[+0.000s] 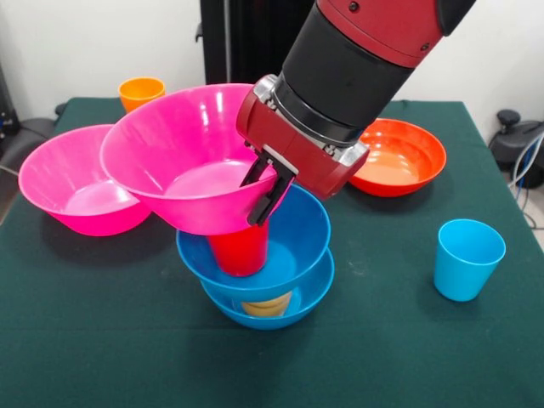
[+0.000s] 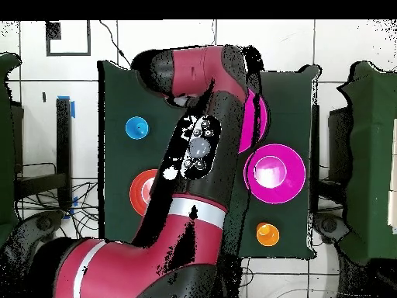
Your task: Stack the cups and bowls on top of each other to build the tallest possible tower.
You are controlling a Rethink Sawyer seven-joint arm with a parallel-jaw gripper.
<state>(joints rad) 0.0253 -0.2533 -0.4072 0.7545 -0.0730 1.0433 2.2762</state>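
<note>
While the gripper (image 1: pixel 270 189) is clamped on the rim of a tilted pink bowl (image 1: pixel 183 157), that bowl rests on a red cup (image 1: pixel 240 251) standing in the upper blue bowl (image 1: pixel 293 234) of the tower (image 1: pixel 263 272) — below it a yellow cup (image 1: pixel 268 304) shows through the lower blue bowl (image 1: pixel 293 308). The second pink bowl (image 1: pixel 72 183) sits just to the left on the green table (image 1: pixel 102 340), touching or nearly touching the held one, with the orange cup (image 1: pixel 141 90) behind it. The orange-red bowl (image 1: pixel 399 157) sits at the right rear and the light blue cup (image 1: pixel 467 258) stands well apart, front right — from overhead the arm (image 2: pixel 194 147) hides the tower.
</note>
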